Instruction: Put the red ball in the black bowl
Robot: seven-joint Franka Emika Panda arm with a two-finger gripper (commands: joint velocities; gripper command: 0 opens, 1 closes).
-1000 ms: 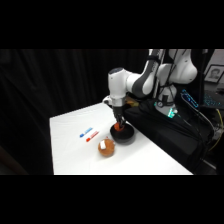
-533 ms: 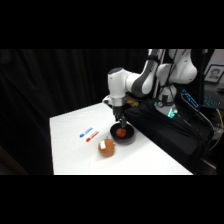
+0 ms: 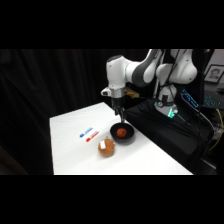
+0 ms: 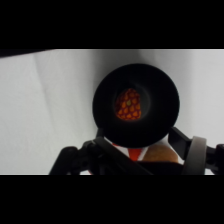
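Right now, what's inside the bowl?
The ball lies inside the bowl, about centered, and nothing else shows in it. The bowl's floor under the ball is covered.

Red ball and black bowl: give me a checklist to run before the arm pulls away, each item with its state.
1. Red ball inside the black bowl: ok, it sits at the bowl's middle in the wrist view.
2. Ball free of the gripper: ok, nothing is held in the wrist view.
3. Jaws open or shut: open.
4. Bowl upright on the table: ok.
5. Gripper above the bowl, not in it: ok in the side view.
6. Orange-brown object and markers clear of a straight lift: ok, they lie beside the bowl.
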